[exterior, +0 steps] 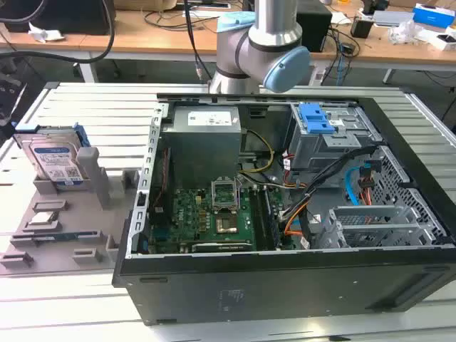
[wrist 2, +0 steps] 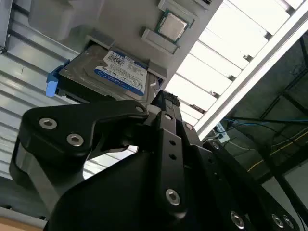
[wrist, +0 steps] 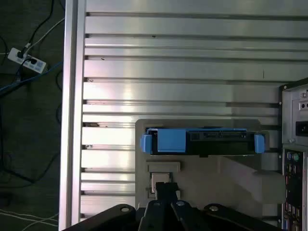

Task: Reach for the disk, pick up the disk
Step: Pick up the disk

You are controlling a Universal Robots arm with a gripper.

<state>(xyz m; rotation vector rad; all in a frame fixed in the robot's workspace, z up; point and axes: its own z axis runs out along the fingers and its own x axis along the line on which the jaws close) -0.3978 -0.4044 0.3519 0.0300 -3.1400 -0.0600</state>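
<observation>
Reaching only partly done; pickup not begun. The computer case (exterior: pixel 285 235) lies beside the gray holder (exterior: pixel 71 222). The disk (exterior: pixel 53 160) stands on edge in the holder's slot. My gripper (wrist: pixel 163 188) hovers over the holder, apart from the disk, closed on nothing (my reading). The first wrist view gives the disk's blue-framed edge (wrist: pixel 202 142). The second gives its label and a chip (wrist 2: pixel 172 26) on the holder.

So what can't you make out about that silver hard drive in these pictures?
- Exterior view: the lower part of the blue-framed silver metal hard drive is hidden in the grey plastic holder.
- Second wrist view: the black end effector covers part of its edge.
- First wrist view: it shows edge-on, label face unseen.
</observation>
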